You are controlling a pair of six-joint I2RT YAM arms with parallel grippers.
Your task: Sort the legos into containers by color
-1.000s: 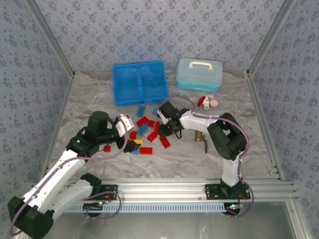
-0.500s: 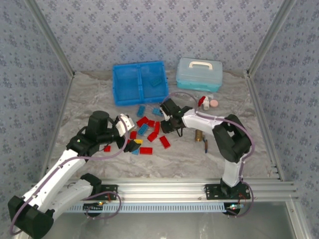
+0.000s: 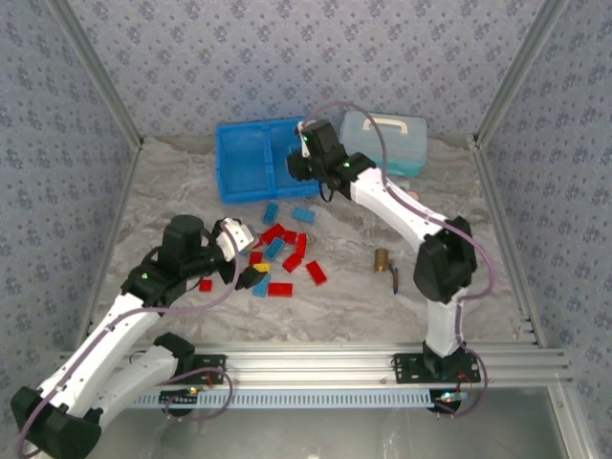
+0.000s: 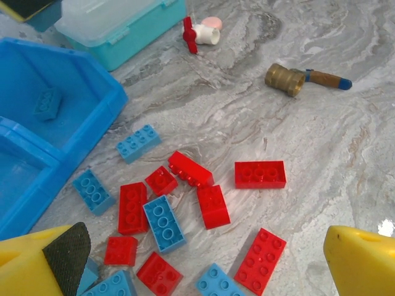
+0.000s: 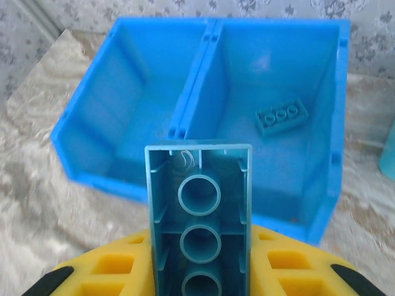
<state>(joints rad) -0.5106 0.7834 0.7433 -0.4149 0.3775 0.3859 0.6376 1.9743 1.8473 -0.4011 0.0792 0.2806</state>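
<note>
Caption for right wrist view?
Right gripper holds a blue brick near the tray; second brick lies in its right compartment.

No lettering, label, brand, number or sign is legible on the legos [image 4: 260,174], the tray [image 5: 123,105] or the case [image 4: 117,21].

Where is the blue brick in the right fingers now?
In the right wrist view, the held brick sits between the yellow fingers, in front of the blue tray, whose right compartment holds another blue brick.

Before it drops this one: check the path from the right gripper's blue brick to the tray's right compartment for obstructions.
Nothing visible blocks it. The right gripper holds the blue brick by the tray. The right compartment lies open ahead, with a second brick flat on its floor.
</note>
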